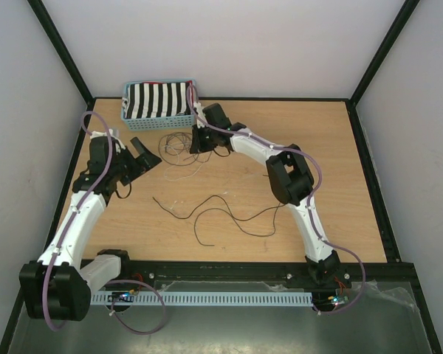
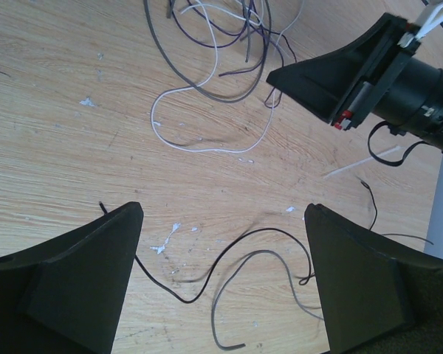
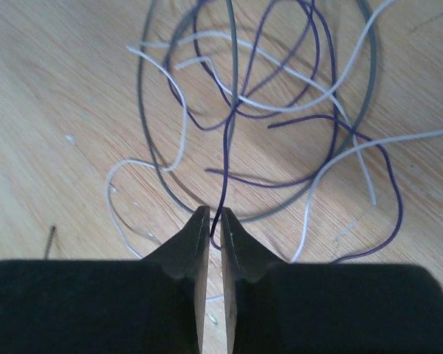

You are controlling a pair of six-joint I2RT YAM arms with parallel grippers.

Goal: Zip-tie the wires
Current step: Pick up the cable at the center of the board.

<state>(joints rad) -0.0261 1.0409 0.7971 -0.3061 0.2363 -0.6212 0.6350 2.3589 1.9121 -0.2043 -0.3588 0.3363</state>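
Observation:
The wires lie in two groups on the wooden table. A tangle of grey, white and purple strands (image 1: 179, 147) sits below the basket; it also shows in the right wrist view (image 3: 266, 103) and the left wrist view (image 2: 214, 37). Long dark strands (image 1: 221, 210) sprawl mid-table. My right gripper (image 1: 199, 144) is down at the tangle's right edge, its jaws (image 3: 215, 219) closed to a thin gap on one purple wire (image 3: 225, 162). My left gripper (image 1: 142, 155) is open and empty left of the tangle, above a black wire (image 2: 236, 247) and a grey one (image 2: 229, 295).
A blue basket (image 1: 188, 118) holding black-and-white striped cloth stands at the back, just behind the tangle. A thin pale strip (image 2: 352, 167) lies on the table near the right gripper (image 2: 332, 77). Walls enclose the table on three sides.

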